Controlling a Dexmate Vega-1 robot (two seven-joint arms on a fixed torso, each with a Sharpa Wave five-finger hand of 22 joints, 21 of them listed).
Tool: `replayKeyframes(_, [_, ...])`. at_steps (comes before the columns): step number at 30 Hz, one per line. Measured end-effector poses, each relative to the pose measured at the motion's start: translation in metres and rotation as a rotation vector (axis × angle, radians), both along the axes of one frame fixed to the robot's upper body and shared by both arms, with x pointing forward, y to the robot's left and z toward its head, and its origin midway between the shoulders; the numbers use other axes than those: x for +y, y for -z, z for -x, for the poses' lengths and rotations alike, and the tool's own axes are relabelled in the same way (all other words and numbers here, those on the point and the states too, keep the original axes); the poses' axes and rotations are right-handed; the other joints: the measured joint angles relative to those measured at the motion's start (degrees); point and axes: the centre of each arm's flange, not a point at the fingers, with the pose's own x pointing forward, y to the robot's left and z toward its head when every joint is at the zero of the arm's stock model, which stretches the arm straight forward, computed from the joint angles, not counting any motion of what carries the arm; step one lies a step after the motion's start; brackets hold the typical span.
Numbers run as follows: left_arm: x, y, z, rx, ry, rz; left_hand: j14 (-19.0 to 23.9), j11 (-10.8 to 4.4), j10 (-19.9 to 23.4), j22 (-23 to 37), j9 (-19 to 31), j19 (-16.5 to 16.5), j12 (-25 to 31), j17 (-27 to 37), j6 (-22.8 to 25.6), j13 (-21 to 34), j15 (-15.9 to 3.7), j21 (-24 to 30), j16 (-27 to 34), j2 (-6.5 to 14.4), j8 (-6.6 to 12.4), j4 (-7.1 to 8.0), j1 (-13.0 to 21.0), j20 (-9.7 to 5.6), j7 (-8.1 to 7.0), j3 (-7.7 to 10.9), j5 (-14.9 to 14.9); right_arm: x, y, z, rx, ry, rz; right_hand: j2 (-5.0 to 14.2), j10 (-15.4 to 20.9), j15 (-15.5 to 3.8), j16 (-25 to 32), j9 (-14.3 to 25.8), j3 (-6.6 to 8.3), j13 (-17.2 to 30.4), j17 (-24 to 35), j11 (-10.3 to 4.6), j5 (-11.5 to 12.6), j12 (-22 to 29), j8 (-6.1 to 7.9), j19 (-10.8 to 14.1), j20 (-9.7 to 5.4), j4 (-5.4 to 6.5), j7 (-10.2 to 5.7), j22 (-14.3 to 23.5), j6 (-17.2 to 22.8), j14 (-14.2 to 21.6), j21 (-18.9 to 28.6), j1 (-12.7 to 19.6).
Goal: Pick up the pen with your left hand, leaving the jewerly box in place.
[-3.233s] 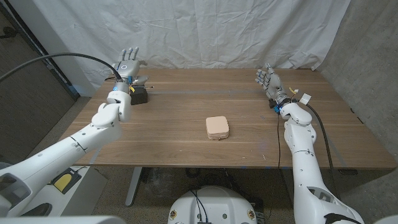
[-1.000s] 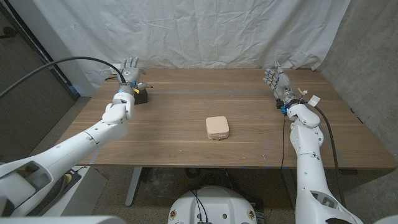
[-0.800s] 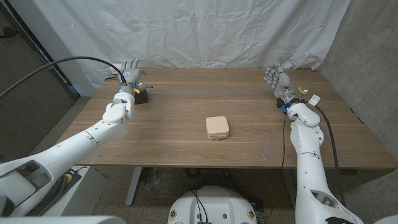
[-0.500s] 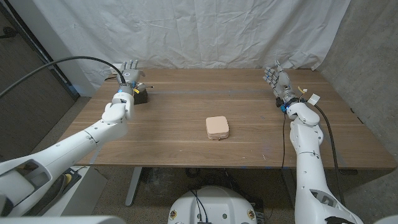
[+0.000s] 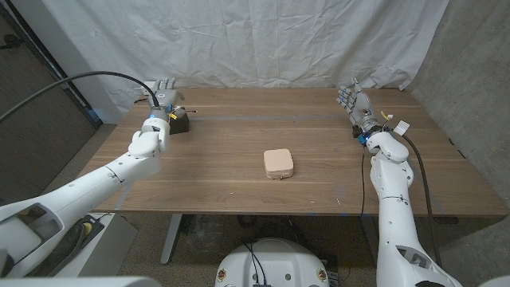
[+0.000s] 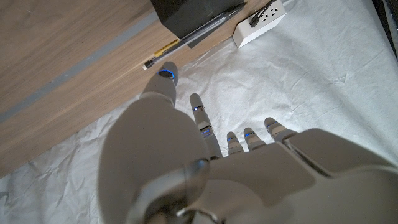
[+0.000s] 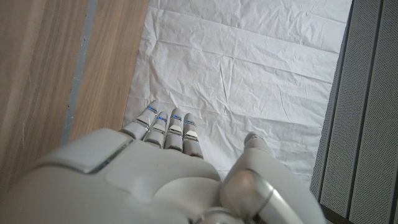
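The fingers of the left hand are spread apart and hold nothing; in the left wrist view they reach out past the far edge of the surface, over the white cloth backdrop, with the thumb tip pointing toward the near end of the pen. The pen lies across a small black block at the far left corner of the surface, its tip jutting beyond the block's edge, and nothing touches it. In the head view the left hand stands just beside and behind this black block, close enough that the reach looks largely made, but no grasp has begun: I judge the task to be at the approach stage, with closing on the pen and lifting it both left to do. A white power strip lies on the cloth just beyond the block. Further out, the pale pink jewelry box sits near the middle of the surface, well apart from both hands and undisturbed, so that part of the task is holding. On the opposite side, the right hand is raised near the far right corner with its fingers loosely apart and empty, taking no part.
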Motion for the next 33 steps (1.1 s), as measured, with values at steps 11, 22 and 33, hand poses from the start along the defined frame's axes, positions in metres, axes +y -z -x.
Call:
replayKeyframes(11, [0.000, -0.002, -0.003, 0.022, -0.005, 0.005, 0.00, 0.00, 0.00, -0.14, 0.30, 0.22, 0.00, 0.00, -0.22, 0.00, 0.00, 0.00, 0.00, 0.07, 0.00, -0.24, 1.43, 0.22, -0.22, -0.24, 0.00, 0.002, -0.002, 0.002, -0.001, 0.001, 0.006, 0.27, 0.00, 0.00, 0.00, 0.00, 0.00, 0.00, 0.01, 0.00, 0.00, 0.00, 0.00, 0.00, 0.00, 0.00, 0.00, 0.00, 0.00, 0.00, -0.20, -0.27])
replayKeyframes(22, [-0.006, -0.005, -0.008, 0.057, 0.001, 0.012, 0.00, 0.00, 0.00, -0.13, 0.29, 0.22, 0.00, -0.03, -0.02, 0.00, 0.00, 0.00, 0.00, 0.07, -0.22, -0.24, 1.43, 0.22, -0.42, -0.23, 0.00, 0.002, -0.001, 0.007, -0.002, 0.006, 0.008, 0.27, 0.00, 0.00, 0.00, 0.00, -0.24, 0.00, 0.01, 0.00, 0.00, 0.00, 0.00, 0.23, -0.22, -0.24, 0.00, 0.00, 0.00, 0.00, -0.41, -0.27])
replayKeyframes(33, [-0.007, -0.004, -0.013, 0.074, 0.002, 0.036, 0.00, 0.00, 0.00, -0.13, 0.29, 0.22, 0.00, -0.10, 0.29, 0.00, 0.00, 0.00, 0.00, 0.30, -0.22, -0.22, 1.65, 0.22, -0.72, -0.71, 0.00, 0.002, -0.001, 0.011, -0.001, 0.012, 0.009, 0.27, 0.00, 0.00, 0.00, -0.01, -0.24, 0.00, 0.01, 0.00, 0.00, 0.00, 0.00, 0.33, -0.33, -0.24, 0.00, 0.00, 0.00, -0.01, -0.63, -0.27])
